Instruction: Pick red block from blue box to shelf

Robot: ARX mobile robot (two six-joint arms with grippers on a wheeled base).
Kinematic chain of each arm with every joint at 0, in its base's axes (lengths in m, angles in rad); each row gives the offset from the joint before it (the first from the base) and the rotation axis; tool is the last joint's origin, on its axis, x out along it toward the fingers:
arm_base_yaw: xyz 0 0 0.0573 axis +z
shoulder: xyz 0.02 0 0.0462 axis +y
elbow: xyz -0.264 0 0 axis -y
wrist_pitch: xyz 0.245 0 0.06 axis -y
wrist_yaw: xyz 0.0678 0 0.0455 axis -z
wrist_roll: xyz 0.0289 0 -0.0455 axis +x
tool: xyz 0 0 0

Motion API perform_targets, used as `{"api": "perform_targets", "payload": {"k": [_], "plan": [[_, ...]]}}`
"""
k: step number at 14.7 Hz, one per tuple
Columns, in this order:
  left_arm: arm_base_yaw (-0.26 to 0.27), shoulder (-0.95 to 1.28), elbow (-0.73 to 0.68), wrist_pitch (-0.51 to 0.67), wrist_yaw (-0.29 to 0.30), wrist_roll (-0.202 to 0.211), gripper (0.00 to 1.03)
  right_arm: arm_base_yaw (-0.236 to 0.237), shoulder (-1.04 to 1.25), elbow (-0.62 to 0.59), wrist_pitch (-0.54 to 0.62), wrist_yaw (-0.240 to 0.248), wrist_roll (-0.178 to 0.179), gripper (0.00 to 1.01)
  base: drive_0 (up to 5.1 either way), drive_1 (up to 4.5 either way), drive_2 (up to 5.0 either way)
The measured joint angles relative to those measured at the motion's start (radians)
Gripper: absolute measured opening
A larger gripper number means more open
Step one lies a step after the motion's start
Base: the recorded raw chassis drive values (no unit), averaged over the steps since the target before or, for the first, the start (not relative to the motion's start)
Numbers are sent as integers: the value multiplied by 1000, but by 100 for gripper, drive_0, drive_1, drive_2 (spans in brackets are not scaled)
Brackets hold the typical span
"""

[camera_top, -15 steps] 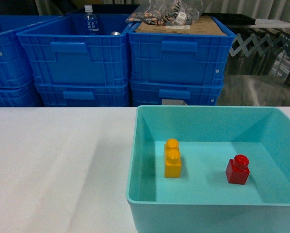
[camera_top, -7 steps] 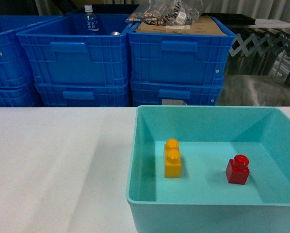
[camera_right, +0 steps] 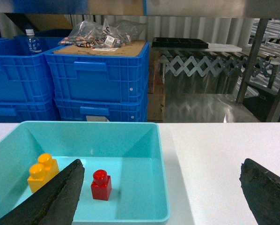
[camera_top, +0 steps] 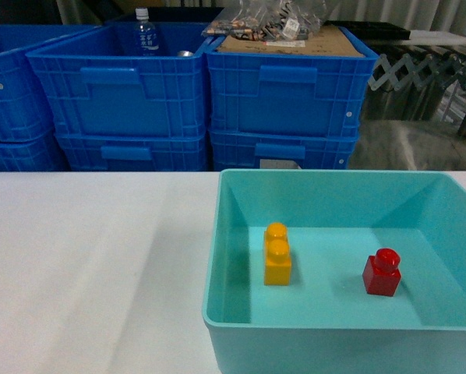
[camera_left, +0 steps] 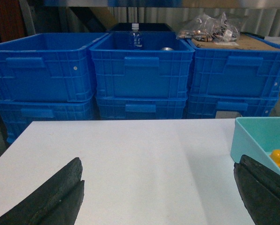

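The red block [camera_top: 382, 273] stands upright on the floor of the blue box [camera_top: 210, 304], to the right of a yellow two-stud brick [camera_top: 277, 254]. In the right wrist view the red block [camera_right: 101, 185] shows just inside my right gripper's [camera_right: 162, 163] left finger. That gripper is open and straddles the right wall of the blue box [camera_right: 161, 154]. My left gripper [camera_left: 159, 161] is open over the bare white table, with the corner of the blue box [camera_left: 252, 136] at its right. A shiny steel rail of the shelf [camera_right: 205, 7] crosses the top of the right wrist view. Neither gripper shows in the head view.
Stacked dark blue crates [camera_top: 284, 93] stand behind the white table [camera_top: 93, 265]; one holds a bottle [camera_top: 144, 33], another carries cardboard and plastic bags [camera_top: 280, 23]. A steel post [camera_right: 253, 58] and a folding lattice rack [camera_right: 201, 63] are at the back right.
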Motion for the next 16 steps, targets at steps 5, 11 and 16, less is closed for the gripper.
{"api": "perform_targets", "payload": {"k": [5, 11, 16], "plan": [[0, 0, 0, 0, 0, 0, 98, 0, 0, 0, 0, 0, 0, 98, 0, 0, 0], [0, 0, 0, 0, 0, 0, 98, 0, 0, 0, 0, 0, 0, 98, 0, 0, 0], [0, 0, 0, 0, 0, 0, 98, 0, 0, 0, 0, 0, 0, 98, 0, 0, 0]]}}
